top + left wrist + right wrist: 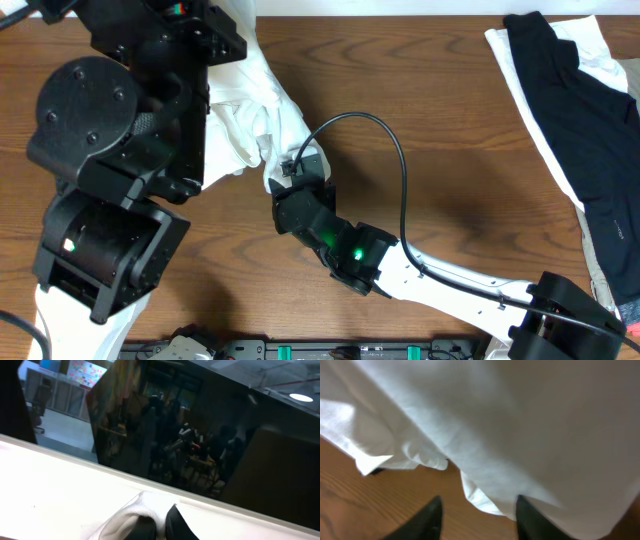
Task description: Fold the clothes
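Overhead view: the white T-shirt (250, 110) hangs in deep folds above the brown counter (450, 120), and its upper part runs in under my left arm (130, 130).
T-shirt shape: it narrows to a crumpled tip at its lower end. Part of it is lifted clear of the counter.
Right gripper: my right gripper (288, 178) is at that lower tip of the T-shirt, touching the cloth. My right arm (450, 285) stretches away from the T-shirt, and a black cable (385, 150) loops over it.
Right wrist view: my fingers (430, 520) stand partly apart with nothing clamped. A fold of the T-shirt's hem (480, 497) hangs between them, and one finger meets the cloth edge.
Left gripper: in the left wrist view my left gripper (157, 527) is closed tight, with a wad of white T-shirt cloth pinched at its tips.
Other garments: a heap of black and white garments (570, 120) lies well apart from the T-shirt, beyond my right arm.
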`<move>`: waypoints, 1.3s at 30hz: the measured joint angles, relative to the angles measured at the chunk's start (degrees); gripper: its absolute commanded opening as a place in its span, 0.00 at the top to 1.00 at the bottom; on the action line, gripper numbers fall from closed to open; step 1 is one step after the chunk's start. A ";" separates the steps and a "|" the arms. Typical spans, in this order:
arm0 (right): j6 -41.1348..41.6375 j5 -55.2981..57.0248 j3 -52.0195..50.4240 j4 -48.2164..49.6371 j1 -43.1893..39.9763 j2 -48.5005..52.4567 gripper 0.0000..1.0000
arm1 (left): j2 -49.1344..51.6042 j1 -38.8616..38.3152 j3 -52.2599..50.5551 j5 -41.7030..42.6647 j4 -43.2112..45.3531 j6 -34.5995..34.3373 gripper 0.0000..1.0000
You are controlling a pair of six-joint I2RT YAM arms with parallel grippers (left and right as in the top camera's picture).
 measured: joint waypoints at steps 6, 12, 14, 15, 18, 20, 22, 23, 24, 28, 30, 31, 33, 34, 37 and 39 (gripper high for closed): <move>0.22 2.34 0.02 -0.35 -2.03 0.00 0.99 | 0.00 -1.40 0.00 0.02 -0.07 0.76 0.94; -0.37 4.52 0.00 -0.61 -3.91 0.00 0.99 | 0.00 -1.40 0.00 -0.83 -1.75 3.45 0.94; -0.74 4.72 0.00 -1.55 -4.24 -0.17 0.97 | 0.00 -1.40 0.00 -1.68 -1.92 3.87 0.94; -0.81 4.72 0.00 -2.16 -4.28 -0.42 0.86 | 0.00 -1.38 0.00 -1.92 -1.81 4.04 0.94; -1.18 3.69 0.00 -2.95 -4.20 -1.42 0.64 | 0.07 -1.38 0.00 -2.58 -0.55 4.28 0.94; -1.11 2.40 0.00 -3.13 -3.72 -2.10 0.60 | 0.20 -1.40 0.00 -2.82 1.27 4.57 0.94; -0.63 1.97 0.00 -3.56 -2.62 -2.32 0.55 | 0.48 -1.38 0.00 -3.08 3.02 4.92 0.94; -0.63 2.03 0.00 -3.96 -1.68 -2.32 0.53 | 0.66 -1.38 0.00 -3.32 3.76 4.96 0.94; -0.46 2.05 0.00 -4.09 -0.94 -2.32 0.50 | 0.90 -1.40 0.00 -3.78 4.44 4.96 0.94; -0.31 3.74 0.00 -4.00 2.23 -2.32 0.47 | 2.05 -1.38 0.00 -6.23 4.79 5.09 0.94; -0.31 4.87 0.00 -3.76 2.71 -2.32 0.47 | 2.64 -1.42 0.00 -7.54 4.70 5.11 0.94; -0.31 5.51 0.00 -3.45 2.71 -2.32 0.47 | 2.86 -1.57 0.00 -8.02 4.70 5.11 0.94; -0.26 6.93 0.00 -2.56 2.69 -2.32 0.47 | 3.17 -1.95 0.00 -8.85 4.70 5.11 0.94; -0.09 7.91 0.00 -2.08 2.69 -2.32 0.47 | 3.17 -2.16 0.00 -9.07 4.70 5.11 0.94; 0.85 9.86 0.00 -0.57 2.69 -2.32 0.45 | 3.15 -2.78 0.00 -9.51 4.72 5.11 0.94; 1.33 10.78 0.00 0.98 2.69 -2.25 0.41 | 3.15 -2.89 0.00 -9.66 4.72 5.11 0.94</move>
